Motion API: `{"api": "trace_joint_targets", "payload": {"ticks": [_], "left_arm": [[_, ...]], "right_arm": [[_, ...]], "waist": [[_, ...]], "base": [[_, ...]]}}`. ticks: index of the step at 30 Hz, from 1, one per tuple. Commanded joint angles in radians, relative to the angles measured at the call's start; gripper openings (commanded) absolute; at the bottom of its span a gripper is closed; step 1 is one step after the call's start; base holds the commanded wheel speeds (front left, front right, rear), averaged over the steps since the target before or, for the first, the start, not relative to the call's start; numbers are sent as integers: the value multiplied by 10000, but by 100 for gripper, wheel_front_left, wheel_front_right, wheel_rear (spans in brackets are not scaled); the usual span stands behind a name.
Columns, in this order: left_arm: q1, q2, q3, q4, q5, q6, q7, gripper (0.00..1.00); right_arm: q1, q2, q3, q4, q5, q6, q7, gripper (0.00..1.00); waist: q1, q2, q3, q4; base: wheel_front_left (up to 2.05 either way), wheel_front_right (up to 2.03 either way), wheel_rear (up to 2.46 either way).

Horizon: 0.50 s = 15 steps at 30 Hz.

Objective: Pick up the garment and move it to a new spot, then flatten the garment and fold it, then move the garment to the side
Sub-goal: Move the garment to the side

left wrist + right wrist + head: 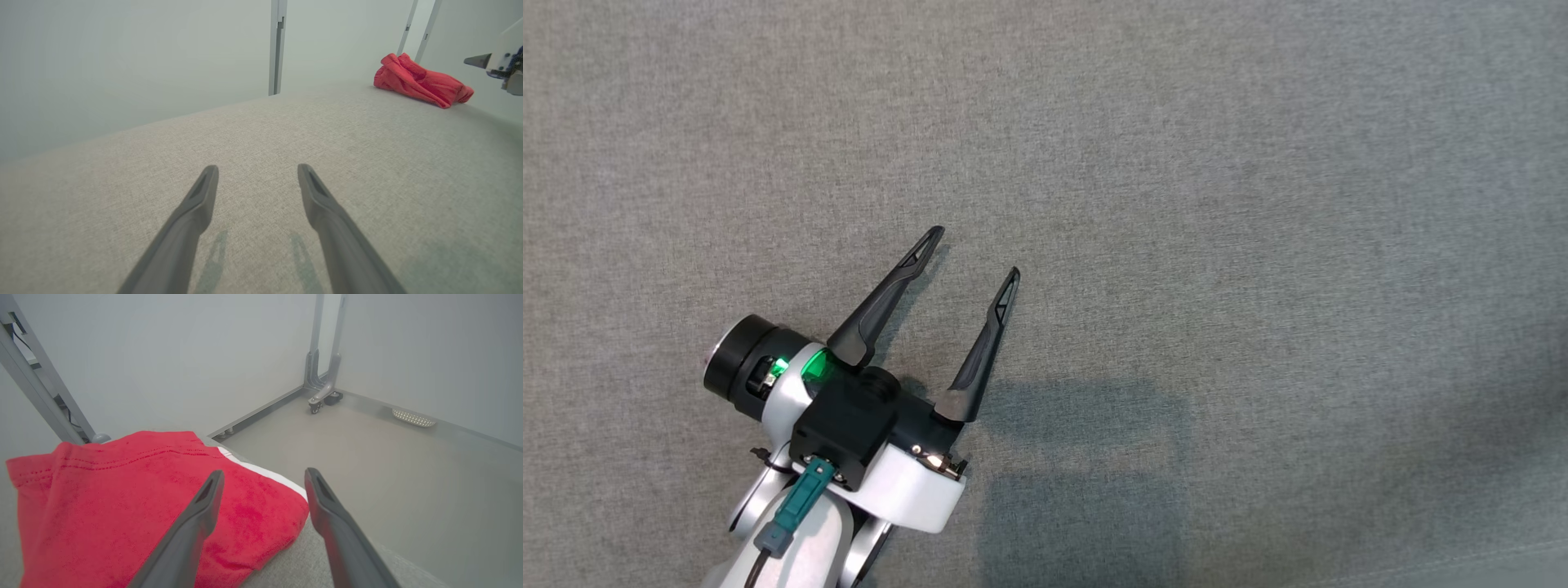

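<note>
You see your left gripper [974, 253] spread wide above the grey table [1258, 204]. Your right gripper [264, 473] is spread wide too, right by the folded red garment [122, 498], which lies at the table's edge, well apart from the left gripper.

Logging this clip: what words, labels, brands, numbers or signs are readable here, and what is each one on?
None: no readable text in these pictures.
The red garment has a white stripe and stitching, but no print or tag that can be read.
The left claw and the teal plug behind it show no legible marking.
The grey table cover is plain.
</note>
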Motion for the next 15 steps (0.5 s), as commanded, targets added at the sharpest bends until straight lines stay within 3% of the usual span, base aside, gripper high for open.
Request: {"api": "trace_joint_targets", "payload": {"ticks": [1,6,15], "left_arm": [[-85,35,264,-204,-83,70,-90,100],[-14,-82,300,25,-232,203,-241,100],[256,-504,621,667,-689,718,-586,100]], "right_arm": [[-7,-46,-188,-523,-488,40,-114,100],[-218,849,583,-1392,-729,40,-114,100],[1317,1439,3919,-2255,1253,40,-114,100]], "waist": [[0,0,-194,-47],[0,0,-712,-100],[0,0,-2053,267]], "base": [[0,0,0],[0,0,0],[0,0,0]]}}
